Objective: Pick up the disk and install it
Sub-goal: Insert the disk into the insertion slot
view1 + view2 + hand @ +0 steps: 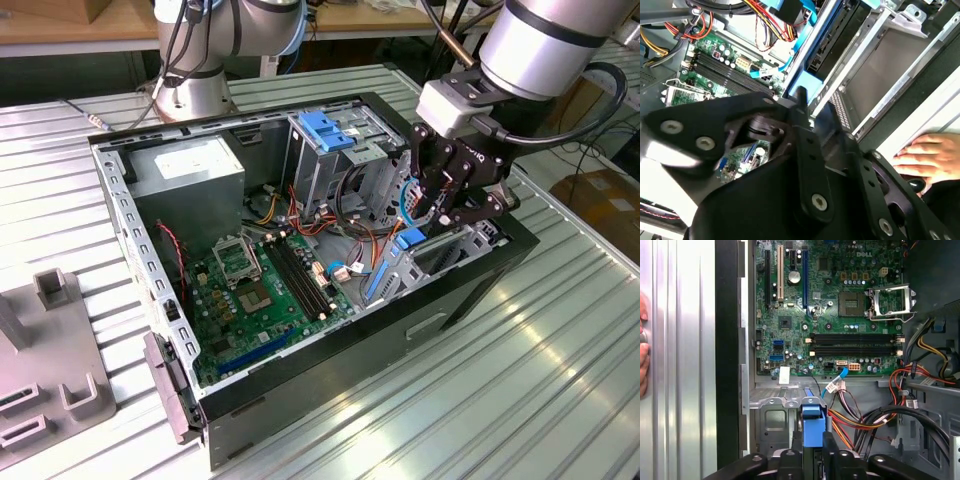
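The disk stands on edge in the drive bay at the front corner of the open computer case, on the exterior view's right. Its blue rail faces up, and the dark body sits low between the bay's metal walls. My gripper hangs right over that bay. In the first wrist view the gripper has a black finger on each side of the blue rail, closing on the disk. The lower part of the disk is hidden inside the bay.
A person's hand rests on the table beside the case, close to the bay. Inside the case are the green motherboard, a grey power-supply box, a metal cage with a blue handle and loose cables. Grey fixtures stand at the exterior view's left.
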